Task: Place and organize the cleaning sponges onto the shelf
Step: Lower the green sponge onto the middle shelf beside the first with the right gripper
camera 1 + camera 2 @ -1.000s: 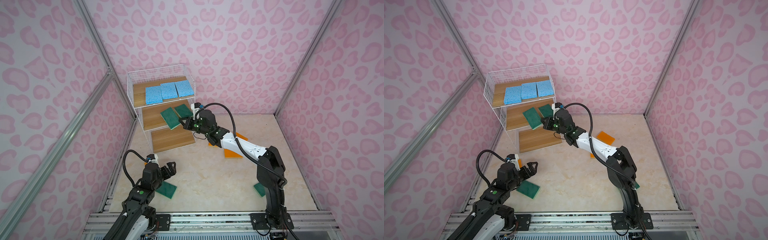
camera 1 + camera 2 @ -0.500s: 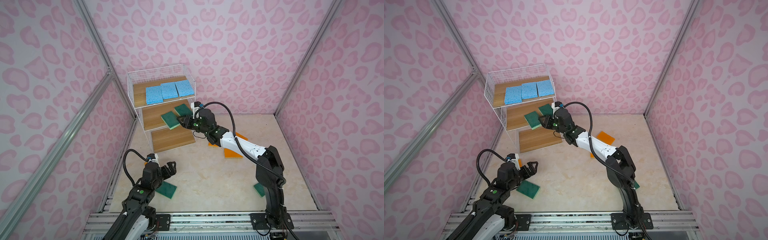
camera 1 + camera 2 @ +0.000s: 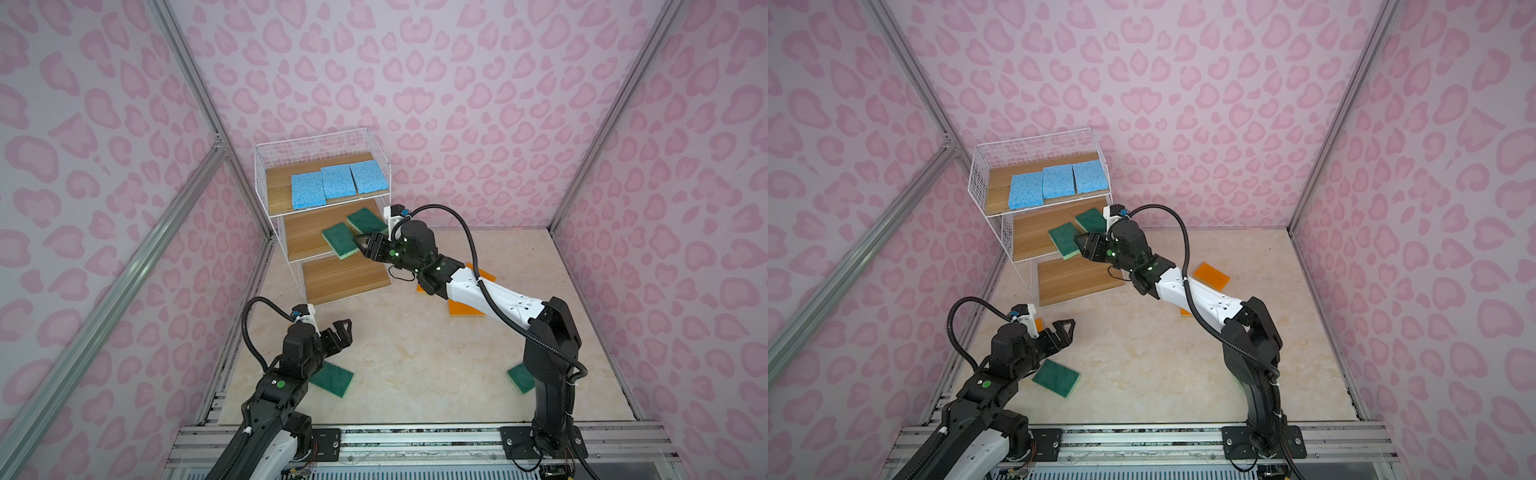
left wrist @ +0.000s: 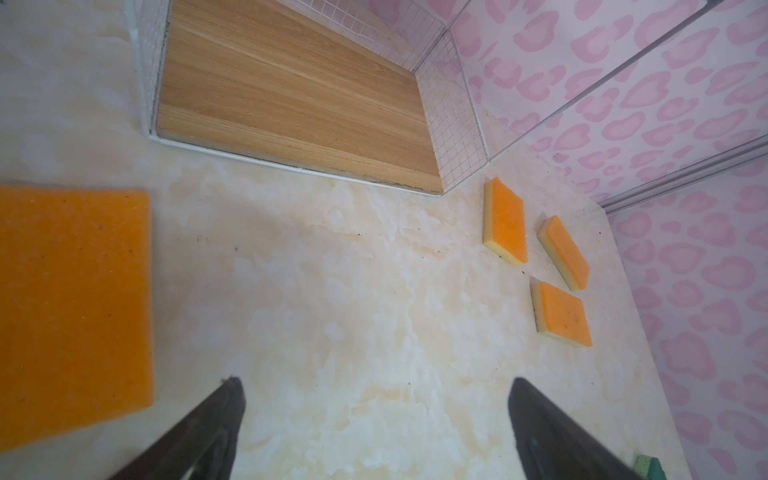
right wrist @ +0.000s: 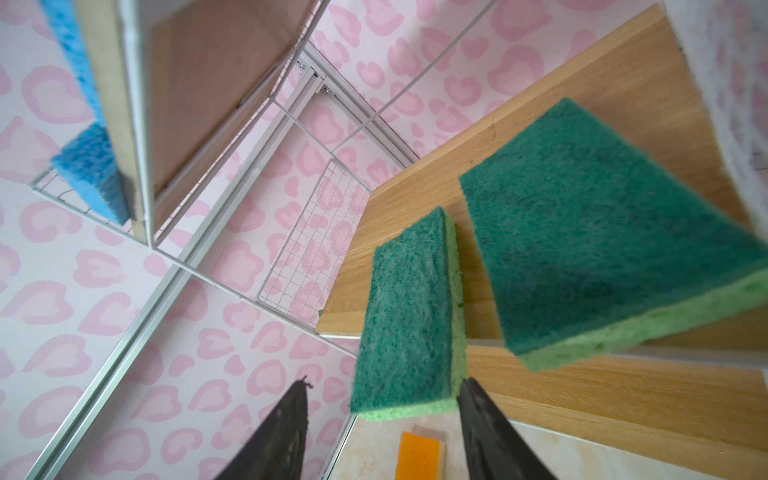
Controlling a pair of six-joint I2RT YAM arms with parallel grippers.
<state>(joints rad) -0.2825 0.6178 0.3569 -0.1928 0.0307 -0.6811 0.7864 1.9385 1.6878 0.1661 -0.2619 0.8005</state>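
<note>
- You are working through the green sponges: the right claw (image 3: 360, 245) is sitting at the front of the shelf's (image 3: 264, 183) middle board (image 3: 303, 239), jaws standing apart on either side of a green sponge (image 3: 340, 240), not clamping it.
- That sponge is lying skewed on the middle board, one end hanging past the front edge, just beside a second green sponge (image 3: 366, 219) farther in; three blue sponges (image 3: 332, 183) are filling the top board.
- By my reading, the next move is calling for a nudge to seat the overhanging sponge fully, or a straight back-out that is not dragging it off.
- The left claw (image 3: 341, 328) is hovering wide apart and empty over the surface (image 3: 415, 353), near a loose green sponge (image 3: 332, 378); a fourth green sponge (image 3: 519, 379) is lying by the right arm's base.
- The right wrist view is giving you what the top views are not: one finger (image 5: 480, 415) is sitting at the sponge's corner, touching or nearly so, the other standing clear.
- The left wrist view is showing four orange sponges (image 4: 505, 220) on the surface, three clustered; in both top views the arms are hiding most of them.
</note>
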